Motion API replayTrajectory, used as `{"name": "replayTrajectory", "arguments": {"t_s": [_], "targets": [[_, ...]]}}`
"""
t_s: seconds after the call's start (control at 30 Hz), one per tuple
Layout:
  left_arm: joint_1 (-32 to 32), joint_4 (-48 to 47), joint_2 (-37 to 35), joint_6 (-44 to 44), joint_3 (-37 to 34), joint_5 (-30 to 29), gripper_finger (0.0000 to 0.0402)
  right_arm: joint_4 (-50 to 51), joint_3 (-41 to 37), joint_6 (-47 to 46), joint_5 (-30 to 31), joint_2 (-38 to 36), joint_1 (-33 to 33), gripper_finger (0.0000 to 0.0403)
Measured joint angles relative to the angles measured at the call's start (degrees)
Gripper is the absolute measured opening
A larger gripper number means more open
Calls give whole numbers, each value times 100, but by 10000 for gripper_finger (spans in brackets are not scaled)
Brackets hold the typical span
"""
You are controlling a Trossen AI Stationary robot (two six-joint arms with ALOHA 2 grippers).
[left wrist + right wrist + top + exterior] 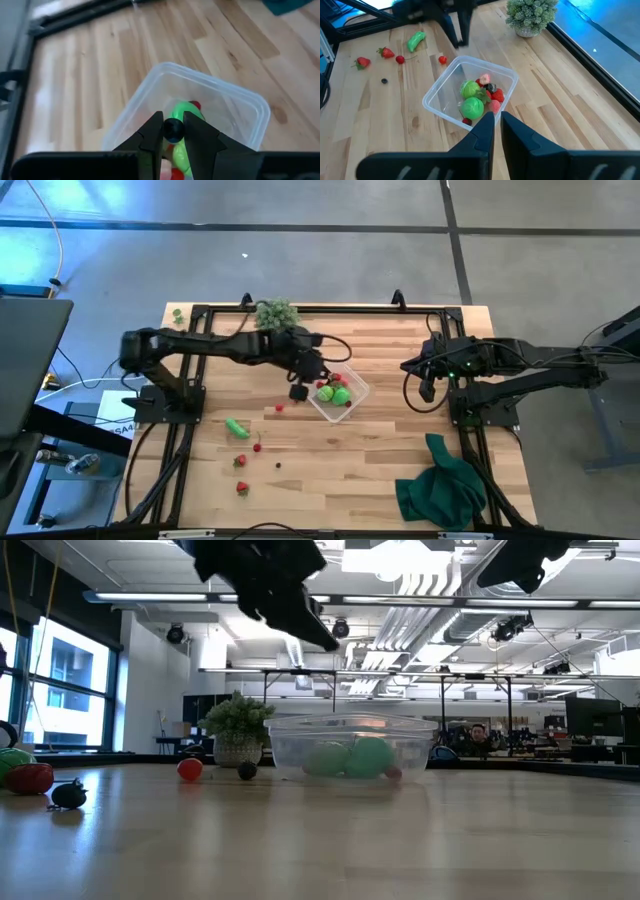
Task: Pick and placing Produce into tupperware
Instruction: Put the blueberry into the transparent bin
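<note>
The clear squarish tupperware (pixel 345 406) (pixel 350 748) (pixel 150 92) (pixel 437 95) stands on the table's middle, with green rounds and red pieces inside. My left gripper (pixel 300 387) (pixel 173 129) hangs high over its left rim, shut on a small dark round berry. Loose produce lies toward the near left: a green oblong piece (pixel 236 427) (pixel 416 41), several red berries (pixel 258 446) (pixel 242 488) and a small dark one (pixel 278 463). Another red berry (pixel 279 408) (pixel 442 60) lies close to the tupperware. My right gripper (pixel 428 387) (pixel 494 122) waits shut, in the air to the tupperware's right. My left gripper pinches the dark berry (pixel 173 130) between its two fingertips (pixel 156 129), one on either side of it. The fingers slant down from the table's left. The berry is lifted clear, above the tupperware's open top.
A pale green bushy plant in a pot (pixel 276 312) (pixel 238 730) (pixel 530 15) stands at the far edge. A dark green cloth (pixel 445 485) lies crumpled at the near right corner. Bare wood lies between the tupperware and the cloth.
</note>
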State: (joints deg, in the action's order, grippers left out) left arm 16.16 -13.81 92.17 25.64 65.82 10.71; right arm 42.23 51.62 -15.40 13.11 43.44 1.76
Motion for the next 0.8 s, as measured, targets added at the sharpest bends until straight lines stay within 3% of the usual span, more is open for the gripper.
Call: {"name": "replayTrajectory", "arguments": {"t_s": [0.33,0.8], "targets": [[-4,-282,1221,180,442,24,60,2,0,1,2,0,0,25],[-2,-314,1582,310,442,-130,60,1,0,1,1,-1,0,25]]}}
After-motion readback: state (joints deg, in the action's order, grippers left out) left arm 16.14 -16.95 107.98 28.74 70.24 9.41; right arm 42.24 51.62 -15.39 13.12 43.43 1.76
